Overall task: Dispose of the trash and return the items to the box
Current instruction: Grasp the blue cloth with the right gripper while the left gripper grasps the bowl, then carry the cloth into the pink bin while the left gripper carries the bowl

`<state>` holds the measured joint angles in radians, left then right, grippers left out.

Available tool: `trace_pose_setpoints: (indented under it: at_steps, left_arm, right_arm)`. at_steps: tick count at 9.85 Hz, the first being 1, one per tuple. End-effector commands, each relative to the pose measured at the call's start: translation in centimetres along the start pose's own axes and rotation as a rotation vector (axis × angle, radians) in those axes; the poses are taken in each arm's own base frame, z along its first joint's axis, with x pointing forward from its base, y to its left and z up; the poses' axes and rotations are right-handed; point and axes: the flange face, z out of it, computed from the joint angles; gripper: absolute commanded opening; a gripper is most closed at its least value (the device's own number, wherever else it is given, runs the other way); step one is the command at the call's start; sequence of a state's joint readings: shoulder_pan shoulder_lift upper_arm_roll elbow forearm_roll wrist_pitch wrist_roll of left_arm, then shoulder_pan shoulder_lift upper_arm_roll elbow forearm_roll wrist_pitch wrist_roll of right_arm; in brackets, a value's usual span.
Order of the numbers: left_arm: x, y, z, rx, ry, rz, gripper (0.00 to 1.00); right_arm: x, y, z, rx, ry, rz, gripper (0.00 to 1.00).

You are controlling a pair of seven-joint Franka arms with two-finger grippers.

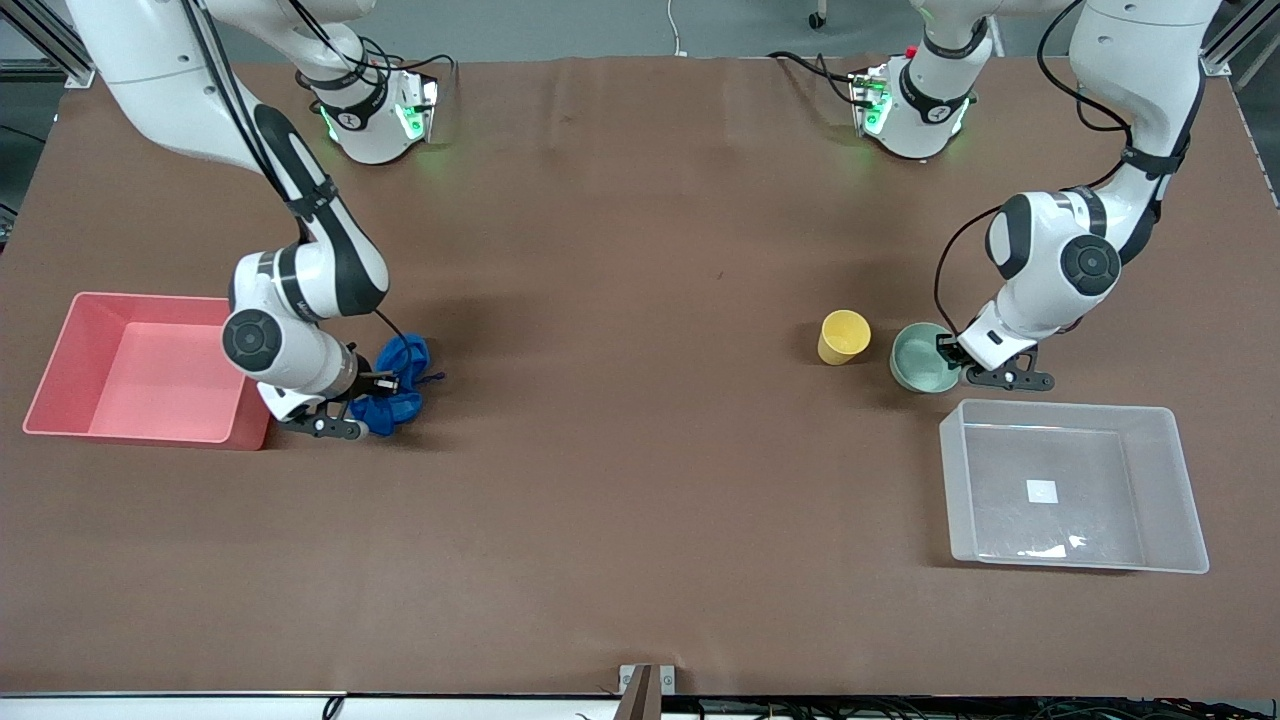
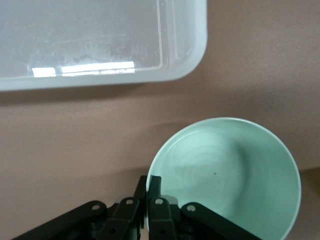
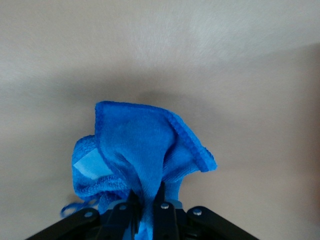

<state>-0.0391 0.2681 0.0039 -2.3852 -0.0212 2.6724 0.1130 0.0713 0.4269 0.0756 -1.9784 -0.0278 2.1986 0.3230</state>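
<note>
My right gripper (image 1: 388, 383) is shut on the bright blue cloth rag (image 1: 398, 385), right beside the pink bin (image 1: 60, 360); in the right wrist view the rag (image 3: 145, 155) bunches up between the fingers (image 3: 163, 196). My left gripper (image 1: 950, 352) is shut on the rim of the mint-green bowl (image 1: 918, 362), one finger inside and one outside; the bowl (image 2: 235, 175) fills the lower right of the left wrist view. The yellow cup (image 1: 843, 337) stands upright beside the bowl. The clear plastic box (image 1: 1150, 450) with its white label sits nearer the front camera than the bowl, and its corner shows in the left wrist view (image 2: 190, 55).
The pink bin is empty, at the right arm's end of the table. Brown table surface (image 1: 640, 450) lies between the two groups of things. A small bracket (image 1: 646, 682) sits at the table's front edge.
</note>
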Motion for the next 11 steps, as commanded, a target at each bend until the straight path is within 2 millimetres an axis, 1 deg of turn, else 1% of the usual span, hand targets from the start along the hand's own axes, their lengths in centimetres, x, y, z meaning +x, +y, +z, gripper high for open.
trace_pose_setpoints:
  at_steps: [1, 2, 3, 4, 5, 6, 7, 8, 9, 10, 11]
  left_arm:
    - [-0.9, -0.4, -3.6, 0.003, -0.018, 0.021, 0.01]
    - [-0.9, -0.6, -6.9, 0.001, -0.021, 0.017, 0.01]
    - [-0.3, -1.7, -10.1, 0.003, -0.007, 0.0, 0.01]
    - [1.2, -2.7, -12.8, 0.002, 0.006, -0.018, 0.01]
    - [3.4, -3.5, -14.1, 0.003, 0.018, -0.031, 0.01]
    - [6.3, -4.8, -14.5, 0.014, 0.046, -0.04, 0.01]
    - [9.2, -6.8, -14.2, 0.028, 0.062, -0.039, 0.0]
    - [11.8, -7.6, -13.9, 0.035, 0.061, -0.018, 0.0]
    - [14.1, -8.2, -13.1, 0.041, 0.05, -0.013, 0.0]
    - [15.8, -9.0, -12.0, 0.046, 0.035, 0.006, 0.0]
    - [16.4, -10.0, -10.6, 0.04, 0.023, 0.021, 0.0]
  right_arm:
    - [0.8, 1.7, -11.4, -0.039, -0.052, 0.039, 0.0]
    - [0.9, 3.7, -15.7, -0.032, -0.047, 0.01, 0.0]
    - [1.2, 7.3, -18.9, -0.026, -0.039, -0.034, 0.0]
    - [1.7, 12.3, -20.7, -0.022, -0.027, -0.093, 0.0]
    - [1.9, 17.3, -21.5, -0.028, -0.015, -0.145, 0.01]
    - [2.2, 21.6, -21.4, -0.051, -0.013, -0.19, 0.01]
    - [2.4, 25.4, -21.3, -0.102, 0.008, -0.238, 0.01]
    - [2.7, 28.8, -20.8, -0.129, 0.039, -0.286, 0.01]
    - [3.4, 31.0, -18.9, -0.142, 0.05, -0.315, 0.01]
    - [3.5, 31.6, -16.5, -0.139, 0.052, -0.316, 0.01]
    - [3.3, 31.3, -13.5, -0.129, 0.053, -0.319, 0.01]
